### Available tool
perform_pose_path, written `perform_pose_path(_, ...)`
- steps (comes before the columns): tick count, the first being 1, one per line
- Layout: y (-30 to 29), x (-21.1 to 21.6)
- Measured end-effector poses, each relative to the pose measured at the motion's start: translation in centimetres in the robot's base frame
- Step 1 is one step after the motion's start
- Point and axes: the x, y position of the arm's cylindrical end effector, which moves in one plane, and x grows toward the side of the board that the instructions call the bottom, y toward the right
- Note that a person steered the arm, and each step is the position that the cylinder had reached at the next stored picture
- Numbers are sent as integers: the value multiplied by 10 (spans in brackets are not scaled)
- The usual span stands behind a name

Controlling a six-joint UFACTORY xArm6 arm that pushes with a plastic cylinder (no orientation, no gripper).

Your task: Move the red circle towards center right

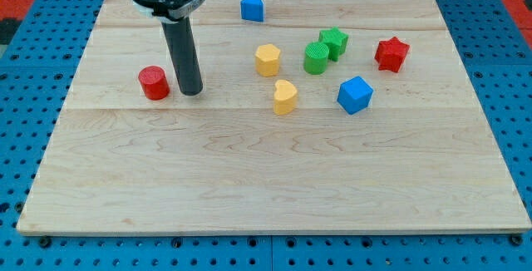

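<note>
The red circle [153,82] stands on the wooden board [266,179] at the view's left. My tip [191,91] rests on the board just to the right of the red circle, with a small gap between them. The dark rod rises from the tip to the arm's head at the view's top left.
A blue block [252,7] sits at the view's top. A yellow hexagon [268,59] and a yellow heart [285,96] sit near the middle. A green circle [316,57] touches a green star [334,41]. A red star [391,54] and a blue cube [356,94] sit right.
</note>
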Motion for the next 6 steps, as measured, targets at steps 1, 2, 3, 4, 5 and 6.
perform_pose_path(1,-21,16)
perform_pose_path(2,-86,8)
perform_pose_path(3,-103,-31)
perform_pose_path(4,-103,-53)
perform_pose_path(5,-90,-28)
perform_pose_path(6,-123,17)
